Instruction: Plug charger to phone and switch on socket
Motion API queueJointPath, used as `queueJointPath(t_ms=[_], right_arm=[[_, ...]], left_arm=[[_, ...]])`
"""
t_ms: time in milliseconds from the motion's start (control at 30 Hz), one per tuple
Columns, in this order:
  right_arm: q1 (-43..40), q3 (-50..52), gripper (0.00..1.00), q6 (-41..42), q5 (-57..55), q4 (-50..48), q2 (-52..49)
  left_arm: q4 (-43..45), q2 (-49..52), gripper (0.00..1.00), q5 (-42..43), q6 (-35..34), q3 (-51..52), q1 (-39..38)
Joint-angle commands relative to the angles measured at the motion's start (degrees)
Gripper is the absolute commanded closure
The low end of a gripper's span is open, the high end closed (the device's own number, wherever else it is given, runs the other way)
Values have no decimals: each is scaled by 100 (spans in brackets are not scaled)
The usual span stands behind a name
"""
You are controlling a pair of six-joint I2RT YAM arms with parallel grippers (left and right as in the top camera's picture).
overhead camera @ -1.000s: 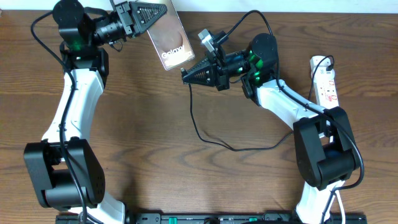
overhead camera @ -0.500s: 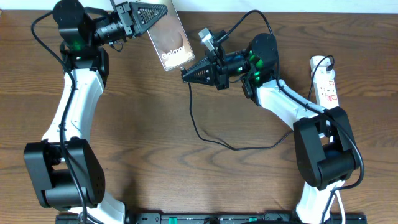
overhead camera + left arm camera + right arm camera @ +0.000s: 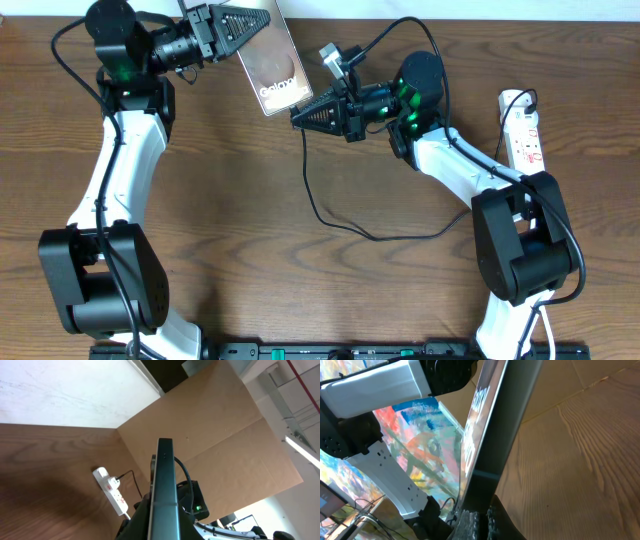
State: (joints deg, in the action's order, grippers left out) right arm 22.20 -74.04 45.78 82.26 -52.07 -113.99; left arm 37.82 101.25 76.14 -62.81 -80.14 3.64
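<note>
My left gripper [image 3: 240,22] is shut on the phone [image 3: 272,62] and holds it tilted above the table's far edge, its lettered end pointing at the right arm. In the left wrist view the phone [image 3: 164,480] shows edge-on between the jaws [image 3: 162,525]. My right gripper [image 3: 300,115] is shut on the charger's plug tip, right at the phone's lower end. The thin black charger cable [image 3: 330,222] hangs from it and loops across the table. In the right wrist view the fingers [image 3: 481,521] sit just under the phone's edge [image 3: 502,420]. The plug tip itself is hidden.
The white socket strip [image 3: 524,135] lies at the far right of the wooden table with a black plug in it; it also shows in the left wrist view [image 3: 113,492]. The arm bases stand at the front edge.
My right gripper has crept slightly closer to the phone's lower end. The left arm and the phone have held still.
</note>
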Motion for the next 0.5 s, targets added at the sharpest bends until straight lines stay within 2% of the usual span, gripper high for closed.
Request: queueJointPath(t_ms=[0,467], right_arm=[[-44,-48,99,-157,-61,0,-50],[-39,-48,99,-168,-92,-50,-50]], left_arm=[[66,-94,93,-146,22,-68,-24],[39,-90,93,-114,125,-66,-24]])
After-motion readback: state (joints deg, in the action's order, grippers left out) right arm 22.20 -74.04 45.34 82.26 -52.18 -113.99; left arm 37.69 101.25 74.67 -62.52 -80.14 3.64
